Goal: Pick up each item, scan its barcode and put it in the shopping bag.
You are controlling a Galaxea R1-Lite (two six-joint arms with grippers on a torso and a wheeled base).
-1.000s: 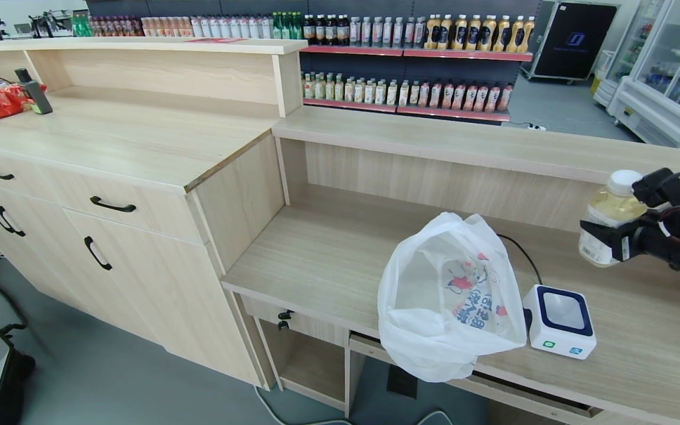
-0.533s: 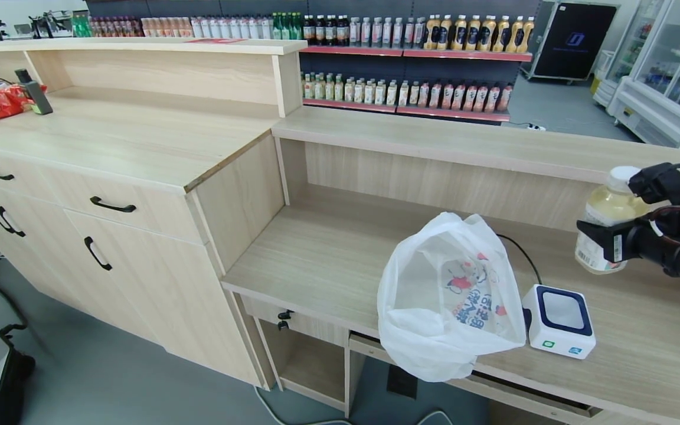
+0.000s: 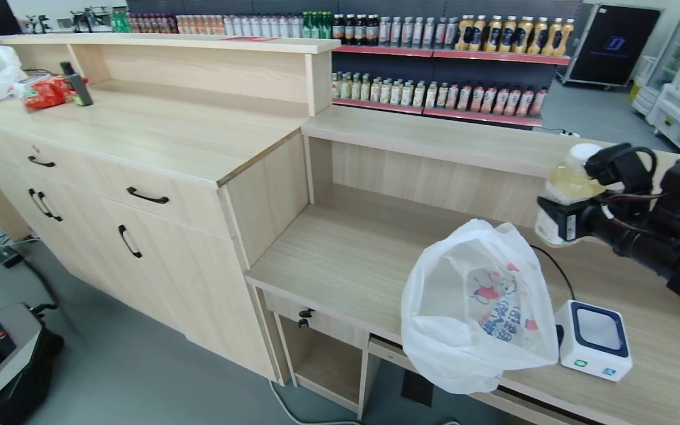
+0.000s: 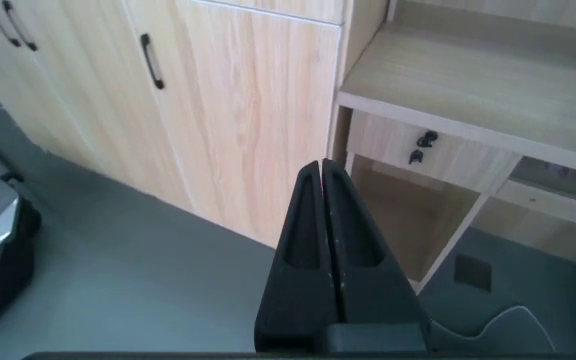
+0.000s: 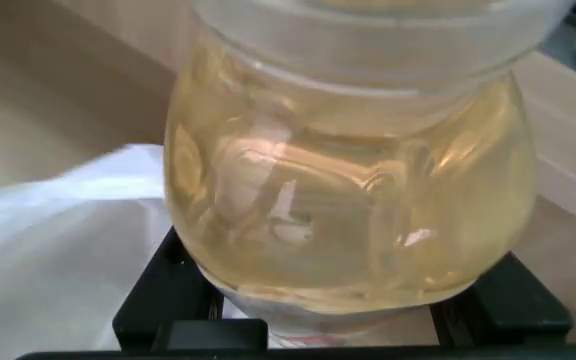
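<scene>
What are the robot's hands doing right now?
Left gripper: closed, holding nothing.
Right gripper: closed on the bottle of yellow drink.

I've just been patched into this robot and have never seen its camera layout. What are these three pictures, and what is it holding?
This is a two-armed robot at a shop checkout. The wide picture comes from a camera on its head, looking down at the wooden counter. On the counter are an open white shopping bag and, beside it, a small white barcode scanner. At the right, the right gripper is shut on a bottle of pale yellow drink, held in the air beyond the bag. The yellow close-up is the right wrist camera, looking at that same bottle. The last picture is from the left wrist camera. It shows the left gripper closed and empty, high over the floor by the cabinets.
</scene>
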